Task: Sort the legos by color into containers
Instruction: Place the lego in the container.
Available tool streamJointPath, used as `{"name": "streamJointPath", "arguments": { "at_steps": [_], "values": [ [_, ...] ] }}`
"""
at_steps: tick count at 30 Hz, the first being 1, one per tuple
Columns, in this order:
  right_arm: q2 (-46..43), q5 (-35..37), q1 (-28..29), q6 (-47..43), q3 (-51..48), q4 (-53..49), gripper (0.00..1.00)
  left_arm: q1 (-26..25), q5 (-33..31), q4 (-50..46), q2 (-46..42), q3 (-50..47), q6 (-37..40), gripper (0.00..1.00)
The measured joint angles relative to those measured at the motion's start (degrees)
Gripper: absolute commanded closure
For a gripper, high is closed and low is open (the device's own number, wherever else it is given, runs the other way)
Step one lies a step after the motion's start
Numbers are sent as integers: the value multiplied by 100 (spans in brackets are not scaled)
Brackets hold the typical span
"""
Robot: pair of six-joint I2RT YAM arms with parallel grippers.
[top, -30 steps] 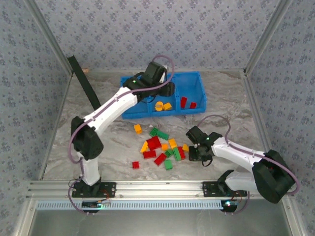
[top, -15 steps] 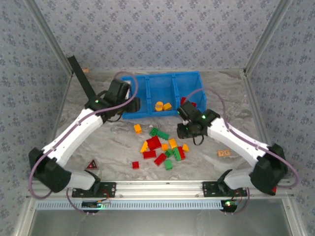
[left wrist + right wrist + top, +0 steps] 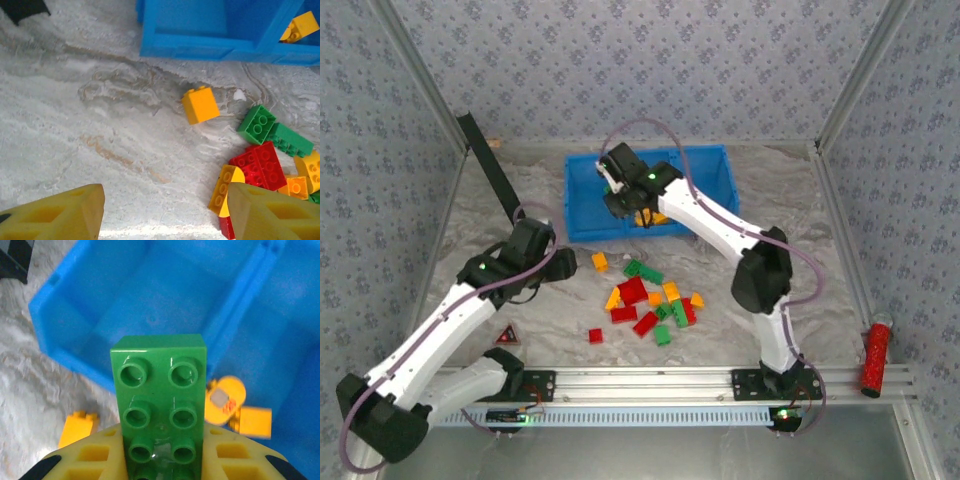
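My right gripper [image 3: 618, 200] hangs over the left compartment of the blue tray [image 3: 720, 152], shut on a green lego [image 3: 162, 400] that stands studs-up between its yellow fingers [image 3: 80, 460]. The compartment below it in the tray [image 3: 240, 300] looks bare. A yellow round piece [image 3: 226, 400] and a yellow brick [image 3: 255, 421] lie in the middle compartment. My left gripper [image 3: 545, 265] is well above the table left of the pile, open, with nothing between its fingers [image 3: 65, 215]. Loose legos [image 3: 645, 300] in red, yellow and green lie mid-table, among them an orange brick [image 3: 200, 104] set apart.
A black bar [image 3: 490, 170] leans at the back left. A dark red triangle [image 3: 507, 336] lies near the left arm's base. A red cylinder [image 3: 873, 358] rests at the front right by the rail. The tray's front wall [image 3: 200, 47] lies just beyond the orange brick.
The right arm swung from the pile up to the tray's left compartment with the green lego. The left arm drew back from the tray to the table left of the pile.
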Motion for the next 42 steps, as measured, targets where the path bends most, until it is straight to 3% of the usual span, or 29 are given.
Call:
{"name": "streamJointPath", "arguments": {
  "at_steps": [7,19,38,42],
  "values": [
    [1303,-125,0,-492,1508,-66,76,0,262,61,-280,-708,-400,33],
    [2509,-201,92,-1123,1856,214,76,0,411,369,-81,-968,-511,33],
    [2776,-103,101,-1615,2085,236,53,-13,581,1045,1117,-981,-800,32],
    [2756,-131,103,-1633,2085,234,53,-81,575,1202,1384,-881,-841,32]
  ]
}}
